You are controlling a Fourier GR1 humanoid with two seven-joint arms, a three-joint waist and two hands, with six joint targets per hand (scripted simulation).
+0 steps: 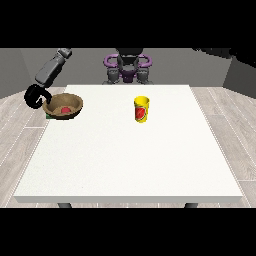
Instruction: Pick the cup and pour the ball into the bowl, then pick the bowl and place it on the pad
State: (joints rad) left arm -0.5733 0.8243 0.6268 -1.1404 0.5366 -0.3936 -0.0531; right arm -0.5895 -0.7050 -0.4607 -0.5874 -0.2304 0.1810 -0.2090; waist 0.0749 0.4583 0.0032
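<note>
A large white table (130, 150) filled most of the view, its top plain and matte, with two dark legs just showing under the near edge. Around it lay a floor of pale grey-brown planks (227, 130), and behind it stood flat grey walls (175, 65). The robot's torso (127, 67), black with purple rings, sat at twelve o'clock beyond the far edge.

At about ten o'clock on the table a brown wooden bowl (63, 105) rested on a dark green pad (49, 116), of which only a sliver showed at the bowl's left rim. A red ball (65, 109) lay inside the bowl. The hand at the view's left (35, 96) hung just beside the bowl's left rim with fingers curled; whether it gripped the rim could not be told.

A yellow cup (141, 110) with a red mark stood upright near the table's centre, towards one o'clock, well apart from the bowl.
</note>
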